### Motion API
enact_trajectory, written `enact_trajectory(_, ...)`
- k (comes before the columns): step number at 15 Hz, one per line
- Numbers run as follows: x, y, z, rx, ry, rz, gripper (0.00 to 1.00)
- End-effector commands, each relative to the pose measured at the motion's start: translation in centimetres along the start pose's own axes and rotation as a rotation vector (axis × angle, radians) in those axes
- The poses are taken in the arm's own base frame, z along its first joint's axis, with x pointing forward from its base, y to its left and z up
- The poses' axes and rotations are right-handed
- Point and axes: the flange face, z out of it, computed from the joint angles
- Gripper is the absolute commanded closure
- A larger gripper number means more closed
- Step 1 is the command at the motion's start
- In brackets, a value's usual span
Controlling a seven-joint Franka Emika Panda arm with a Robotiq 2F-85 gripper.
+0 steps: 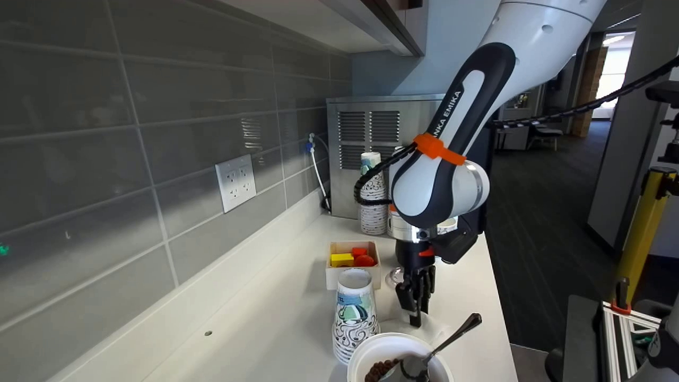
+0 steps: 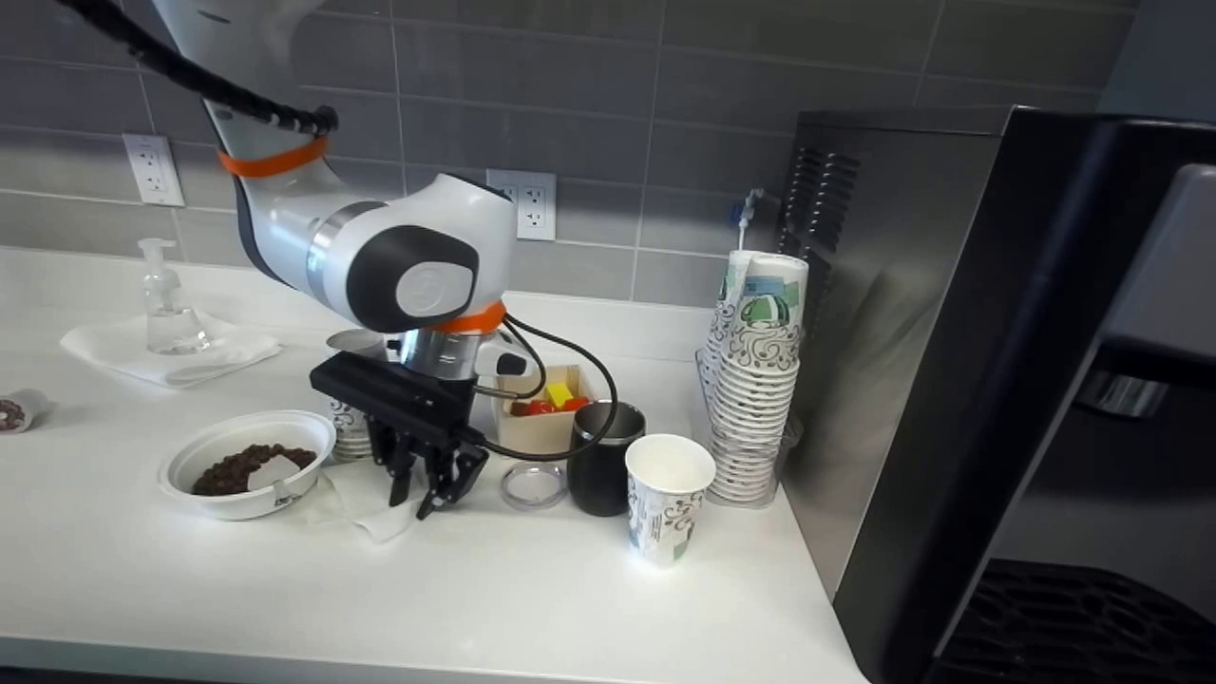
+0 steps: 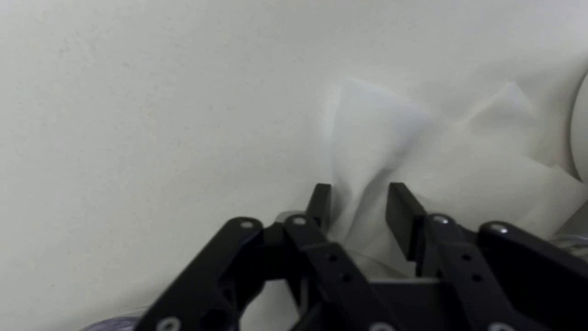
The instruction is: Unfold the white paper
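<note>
My gripper (image 3: 360,193) is moderately wide, nothing clamped; in wrist view its fingertips (image 3: 404,211) bracket a fold of the white paper (image 3: 450,170), just below on the countertop (image 2: 570,598); contact, can't tell. Fold runs btwn tips, rest spreads R twd the white bowl (image 1: 390,344). Panda arm (image 1: 461,114) reads "ANKA EMIKA"; paper cups' (image 1: 354,313) print illegible.

Round white bowl (image 2: 233,505) of brown balls (image 2: 237,471) on the white bench (image 2: 522,608), and yeah, black metal-rimmed tumbler (image 2: 598,480) right beside a swirly white paper cup (image 2: 663,518).
</note>
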Motion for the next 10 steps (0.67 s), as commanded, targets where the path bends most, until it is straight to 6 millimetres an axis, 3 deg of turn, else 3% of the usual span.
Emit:
enact_trajectory(1, -0.9, 0.0, -2.1, 0.008, 0.044, 0.01, 0.92)
enact_trajectory(3, -1.4, -0.2, -3.4, 0.003, 0.055, 0.021, 1.0)
enact_trajectory(10, -3.5, 0.7, -8.1, -0.088, -0.01, 0.145, 1.0)
